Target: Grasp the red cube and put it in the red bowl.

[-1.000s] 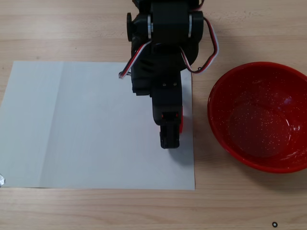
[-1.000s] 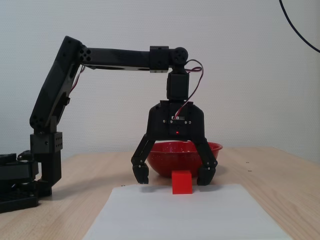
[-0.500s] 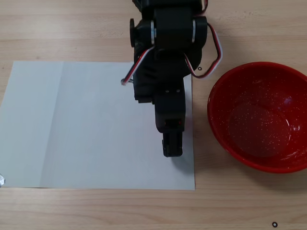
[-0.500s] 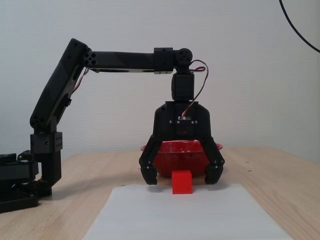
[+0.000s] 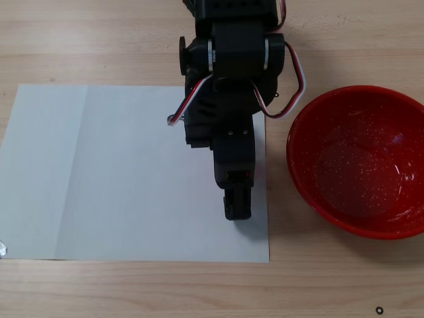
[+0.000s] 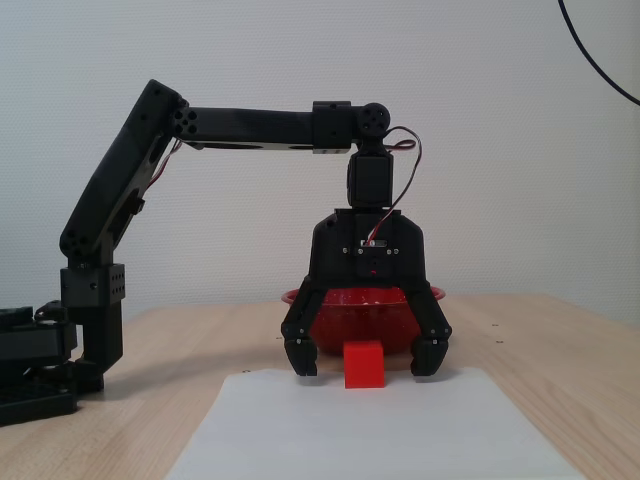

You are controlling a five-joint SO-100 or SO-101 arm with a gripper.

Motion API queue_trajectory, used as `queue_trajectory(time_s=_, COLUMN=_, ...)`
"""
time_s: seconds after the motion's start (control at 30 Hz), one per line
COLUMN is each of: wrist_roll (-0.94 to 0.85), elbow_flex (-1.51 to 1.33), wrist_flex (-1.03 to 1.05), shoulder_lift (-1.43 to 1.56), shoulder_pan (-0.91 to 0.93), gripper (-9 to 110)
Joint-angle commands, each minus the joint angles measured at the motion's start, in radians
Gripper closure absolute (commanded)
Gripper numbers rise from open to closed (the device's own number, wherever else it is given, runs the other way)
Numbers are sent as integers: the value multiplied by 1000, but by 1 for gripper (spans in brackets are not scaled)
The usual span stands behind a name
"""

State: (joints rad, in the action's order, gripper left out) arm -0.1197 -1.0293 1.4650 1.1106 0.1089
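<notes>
In a fixed view from the side, the red cube (image 6: pixel 364 364) rests on the white paper. My gripper (image 6: pixel 365 366) is open and low around the cube, with one fingertip (image 6: pixel 303 364) on its left and the other (image 6: pixel 428 364) on its right. Neither fingertip touches the cube. From above, in a fixed view, the gripper (image 5: pixel 238 182) and arm cover the cube completely. The red bowl (image 5: pixel 305 179) sits on the wood right of the paper, glossy with white speckles and nothing inside. In the side view the bowl (image 6: pixel 362 312) shows behind the gripper.
A white paper sheet (image 5: pixel 132 172) covers the table's left and middle, and its right edge runs close to the bowl. The arm's base (image 6: pixel 60 350) stands at the left of the side view. A small dark ring (image 5: pixel 378 309) lies near the front right.
The gripper moved farther out along the arm's reach and dropped a little. It now sits centred over the cube, and the red sliver seen beside it from above is covered.
</notes>
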Motion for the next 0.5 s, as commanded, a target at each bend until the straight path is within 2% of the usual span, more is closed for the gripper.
queue_trajectory(time_s=0.0, wrist_roll=-2, elbow_flex=115, wrist_flex=0, shoulder_lift=52, shoulder_pan=20, gripper=48)
queue_trajectory(time_s=0.47, wrist_roll=-6, elbow_flex=166, wrist_flex=9, shoulder_lift=11, shoulder_pan=29, gripper=51)
